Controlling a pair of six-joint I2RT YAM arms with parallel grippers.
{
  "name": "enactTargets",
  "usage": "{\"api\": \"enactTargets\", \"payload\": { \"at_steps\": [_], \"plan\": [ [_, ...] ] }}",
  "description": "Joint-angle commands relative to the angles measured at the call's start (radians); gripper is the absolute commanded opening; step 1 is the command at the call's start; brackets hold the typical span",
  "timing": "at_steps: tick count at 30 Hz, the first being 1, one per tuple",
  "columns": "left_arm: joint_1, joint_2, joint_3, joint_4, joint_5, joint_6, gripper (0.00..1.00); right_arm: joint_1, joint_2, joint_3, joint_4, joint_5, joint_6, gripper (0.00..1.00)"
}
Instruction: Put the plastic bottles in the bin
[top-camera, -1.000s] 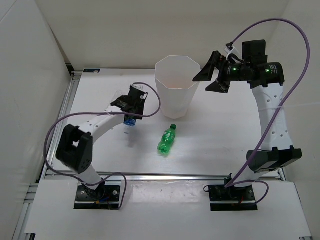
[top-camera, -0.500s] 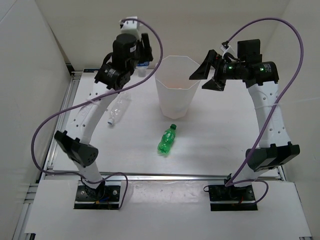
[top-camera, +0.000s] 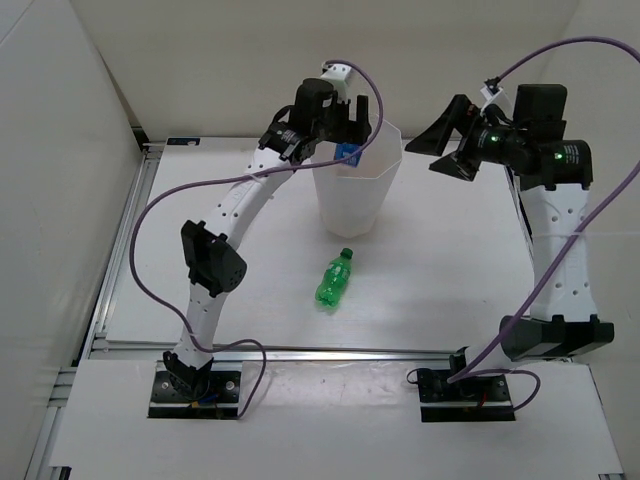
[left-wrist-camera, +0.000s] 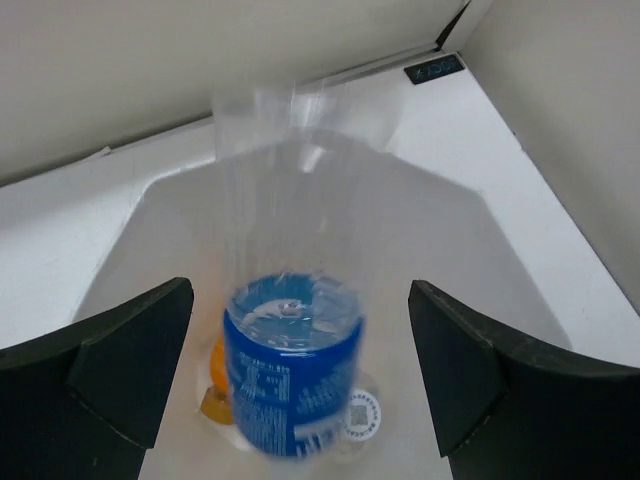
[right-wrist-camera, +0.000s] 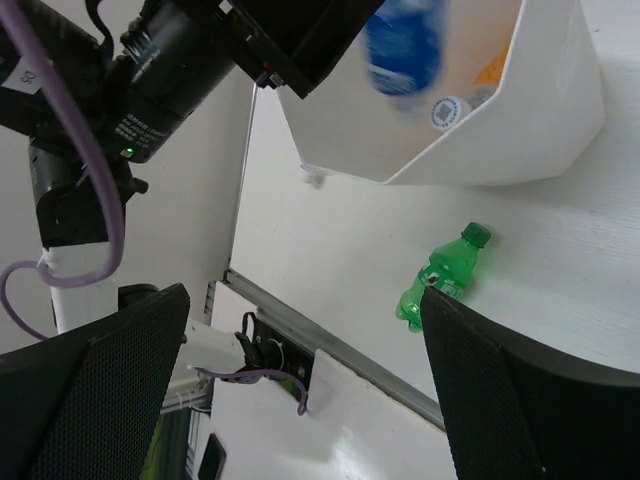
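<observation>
The white bin (top-camera: 352, 200) stands at the back middle of the table. My left gripper (top-camera: 350, 132) hangs open over its rim. In the left wrist view a clear bottle with a blue label (left-wrist-camera: 292, 370) shows blurred between the spread fingers (left-wrist-camera: 110, 380), touching neither, inside the bin (left-wrist-camera: 450, 260). An orange bottle (left-wrist-camera: 214, 372) lies on the bin's floor. A green bottle (top-camera: 335, 278) lies on the table in front of the bin. My right gripper (top-camera: 452, 140) is open and empty, high to the right of the bin. Its wrist view shows the green bottle (right-wrist-camera: 440, 275) and the bin (right-wrist-camera: 500, 140).
The left arm's elbow (top-camera: 210, 265) stands over the table's left half. A metal rail (top-camera: 330, 352) runs along the near edge. White walls close in the left, back and right sides. Purple cables (top-camera: 150, 260) loop off both arms.
The left arm rose from the table's left with the blue-labelled bottle, swung over the bin and opened; the bottle is now falling into the bin. The right gripper shifted slightly right.
</observation>
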Motion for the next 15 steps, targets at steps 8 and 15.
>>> {"api": "enactTargets", "payload": {
  "at_steps": [8, 15],
  "plan": [
    [0.049, -0.46, -0.373, 0.01, -0.35, 0.411, 1.0, -0.046, -0.095, -0.122, 0.062, -0.022, -0.015, 1.0],
    [0.367, -0.6, -0.746, 0.01, -0.36, 0.233, 1.0, -0.046, -0.105, -0.202, 0.122, -0.053, 0.008, 1.0]
  ]
}}
